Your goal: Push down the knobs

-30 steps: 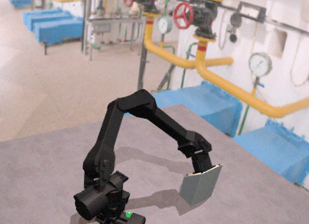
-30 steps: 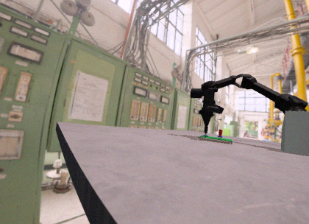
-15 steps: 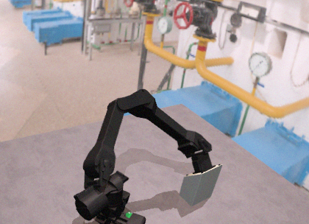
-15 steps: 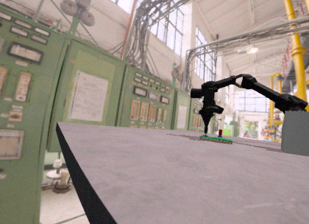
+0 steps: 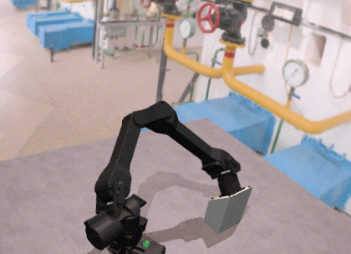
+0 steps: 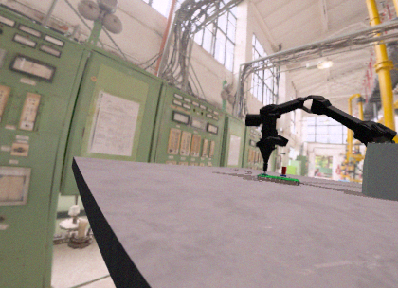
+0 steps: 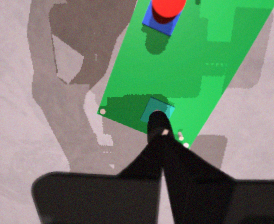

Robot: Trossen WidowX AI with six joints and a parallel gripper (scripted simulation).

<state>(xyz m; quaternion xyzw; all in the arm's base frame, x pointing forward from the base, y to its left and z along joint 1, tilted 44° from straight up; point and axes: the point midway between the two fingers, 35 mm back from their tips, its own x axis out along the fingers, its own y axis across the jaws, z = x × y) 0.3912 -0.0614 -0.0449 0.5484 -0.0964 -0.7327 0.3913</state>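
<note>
The green circuit board lies on the grey table. In the wrist view a red knob sits on a blue potentiometer at the board's far end. A teal potentiometer stands near the board's near edge. My gripper is shut, and its joined fingertips rest right on top of the teal potentiometer and cover its middle. Whatever knob is on it is hidden under the fingertips. In the top view the wrist body hides the fingers.
The grey box of the arm's base stands on the table beside the board. The table's edge runs along the left in the exterior view. Shadows of the arm fall on the table around the board.
</note>
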